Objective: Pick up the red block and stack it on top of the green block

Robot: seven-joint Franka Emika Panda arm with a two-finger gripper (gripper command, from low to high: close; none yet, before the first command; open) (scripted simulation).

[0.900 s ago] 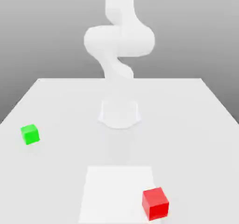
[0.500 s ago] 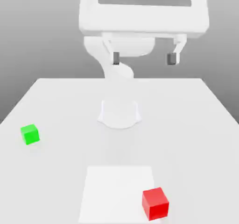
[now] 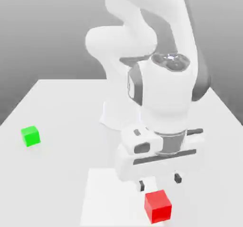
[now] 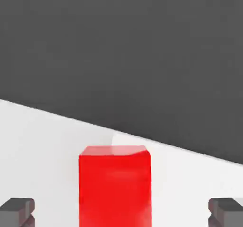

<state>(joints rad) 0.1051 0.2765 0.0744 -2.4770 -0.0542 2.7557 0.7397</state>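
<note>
Gripper (image 3: 159, 182) spread wide, holding nothing, just above small matte red cube (image 3: 158, 206); cube centred between fingertips (image 4: 17, 211). Risk: slight offset during descent, fingertip strikes cube top, knocks it aside.

Sim test scene, not a real room: plain white tabletop (image 3: 57, 107) w/ sharp edges, set against a flat grey gradient backdrop, no walls or furniture. A white robot arm (image 3: 161, 93) is mounted near the tabletop's far edge. Only props are two plain untextured cubes, the green block (image 3: 31, 136) and the red block (image 3: 158, 206).
</note>
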